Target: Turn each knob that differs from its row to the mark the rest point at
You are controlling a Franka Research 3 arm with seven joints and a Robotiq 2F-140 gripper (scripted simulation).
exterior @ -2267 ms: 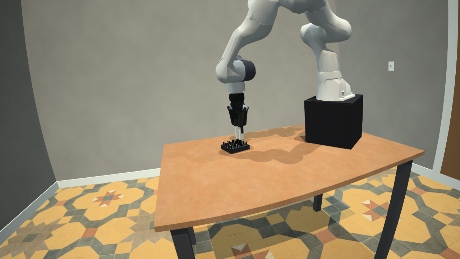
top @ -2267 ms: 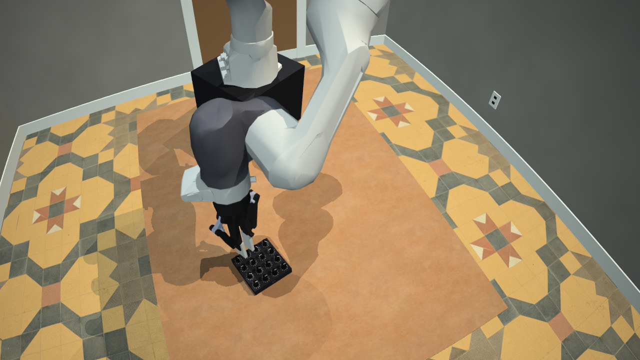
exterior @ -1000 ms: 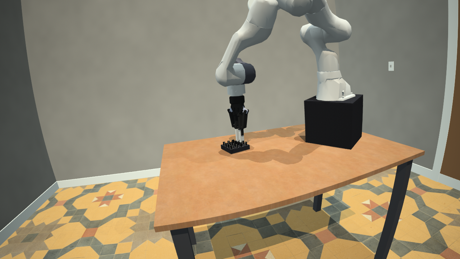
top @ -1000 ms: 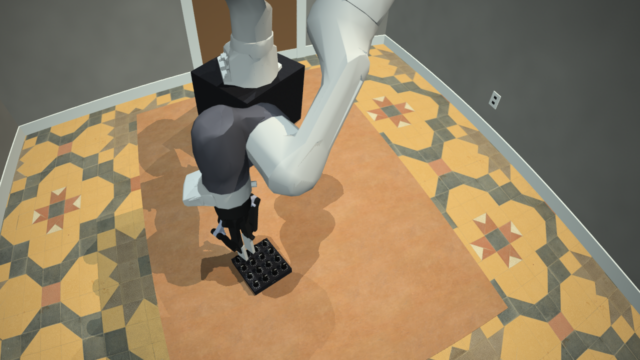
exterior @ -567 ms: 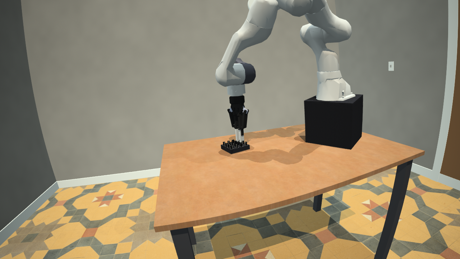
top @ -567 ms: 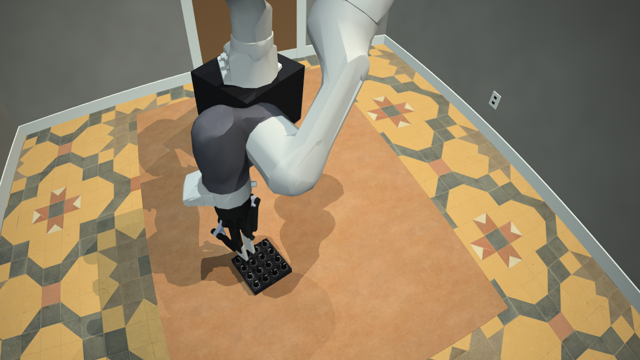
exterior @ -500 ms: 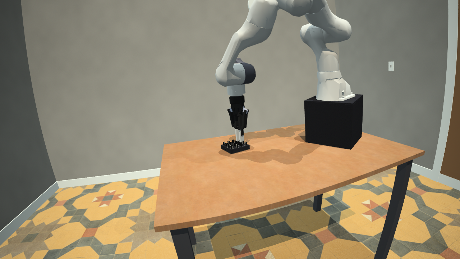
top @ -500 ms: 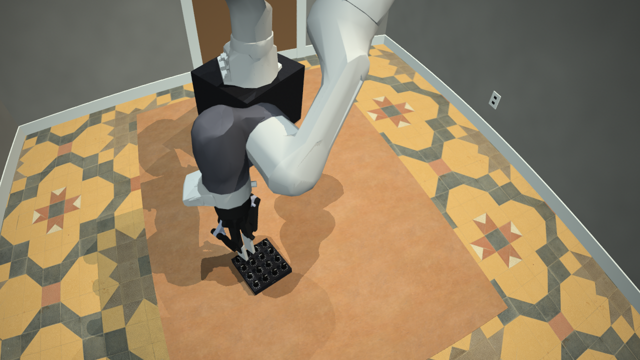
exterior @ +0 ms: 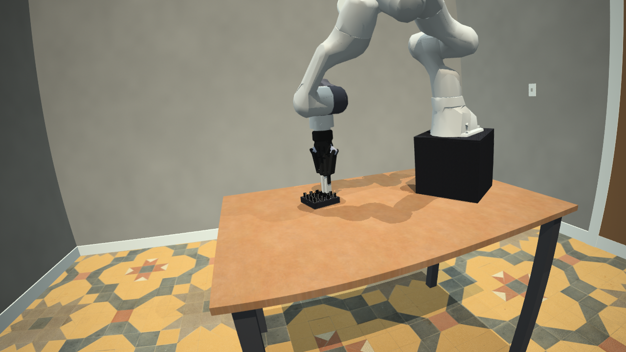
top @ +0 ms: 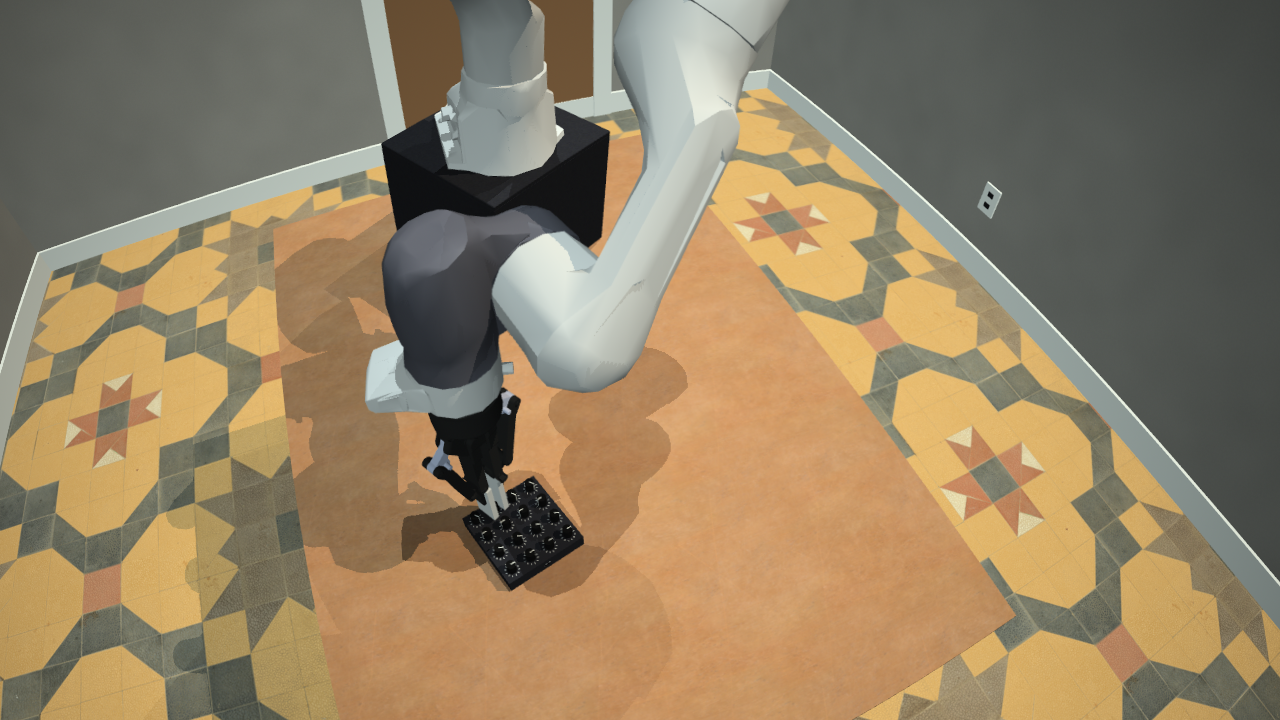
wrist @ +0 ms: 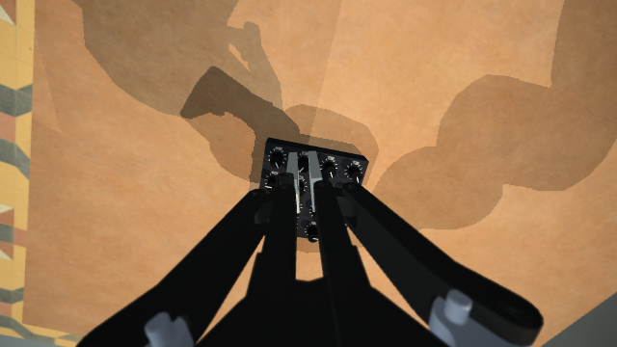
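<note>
Grasping a knob (wrist: 303, 165) between the pincer's (top: 498, 513) (exterior: 326, 191) (wrist: 303, 154) tips, over the knob box (top: 547, 565) (exterior: 325, 204) (wrist: 337, 153); ideally turning slowly about the knob's own axis, sparing neighbours beside the tips.

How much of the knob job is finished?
Done: the box sits flat; finished knobs are too small to confirm. Now: the gripper reaches down among the knobs, grip unclear. Left: any knob whose white line mismatches its row; I can't count them.
</note>
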